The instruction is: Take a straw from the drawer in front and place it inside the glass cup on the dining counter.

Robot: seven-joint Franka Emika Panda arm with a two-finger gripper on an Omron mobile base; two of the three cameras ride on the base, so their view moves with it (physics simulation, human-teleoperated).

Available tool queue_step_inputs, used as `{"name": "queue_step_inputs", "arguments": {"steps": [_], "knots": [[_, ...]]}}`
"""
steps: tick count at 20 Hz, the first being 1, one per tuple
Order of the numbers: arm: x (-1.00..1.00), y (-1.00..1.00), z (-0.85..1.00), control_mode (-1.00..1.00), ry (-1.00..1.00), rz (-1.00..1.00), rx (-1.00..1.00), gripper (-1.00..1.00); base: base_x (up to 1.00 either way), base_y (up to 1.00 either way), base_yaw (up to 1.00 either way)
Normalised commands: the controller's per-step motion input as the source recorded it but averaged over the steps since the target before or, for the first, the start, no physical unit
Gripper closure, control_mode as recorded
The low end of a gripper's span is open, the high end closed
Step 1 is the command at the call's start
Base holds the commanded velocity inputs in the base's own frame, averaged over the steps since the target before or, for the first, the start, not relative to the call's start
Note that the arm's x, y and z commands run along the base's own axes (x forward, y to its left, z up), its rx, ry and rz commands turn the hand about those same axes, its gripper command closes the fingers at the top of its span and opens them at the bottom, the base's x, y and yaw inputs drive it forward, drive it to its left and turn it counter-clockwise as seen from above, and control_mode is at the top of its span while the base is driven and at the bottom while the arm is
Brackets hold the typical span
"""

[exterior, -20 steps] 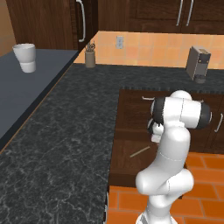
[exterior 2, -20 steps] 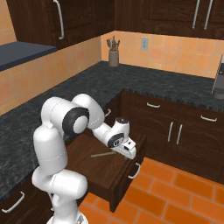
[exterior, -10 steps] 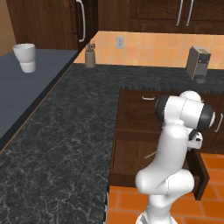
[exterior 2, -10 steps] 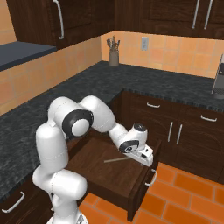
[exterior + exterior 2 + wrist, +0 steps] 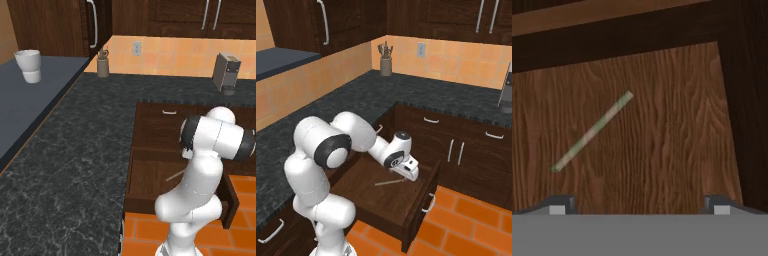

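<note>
Lying flat on the wooden floor of the pulled-out drawer, the straw rests alone, touching nothing but the boards. In the hand view it runs on a slant across the drawer floor, one end nearer the drawer's back wall, the other nearer the tool's side. Its colour there is pale with a faint greenish tinge.

The tool hangs over the drawer, just above the straw and clear of it, its two tips spread wide apart with nothing between them. In the right base view the straw lies just beside the tool, toward the robot's body, and well inside the drawer's front panel with its slim silver handle.

From the left base view the drawer juts out from under the black speckled bench, and one end of the straw shows past the white arm. At the far corner of that bench, well away from the drawer, stands a utensil holder. A white cup sits on the grey bench far left of the drawer, and a small grey appliance stands on the back stretch of the black bench.
</note>
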Motion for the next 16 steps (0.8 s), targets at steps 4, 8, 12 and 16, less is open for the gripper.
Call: {"name": "queue_step_inputs", "arguments": {"steps": [4,8,12,16], "knots": [[0.47,0.2,-0.23,-1.0,0.08,-0.08,-0.05,-1.0,0.0,0.0,0.0],[0.29,0.01,-0.46,-1.0,0.03,-0.07,-0.02,-1.0,0.0,0.0,0.0],[0.14,0.0,-0.45,-1.0,0.01,-0.06,0.0,-1.0,0.0,0.0,0.0],[0.14,0.0,-0.36,-1.0,0.0,-0.04,0.0,-1.0,0.0,0.0,0.0]]}}
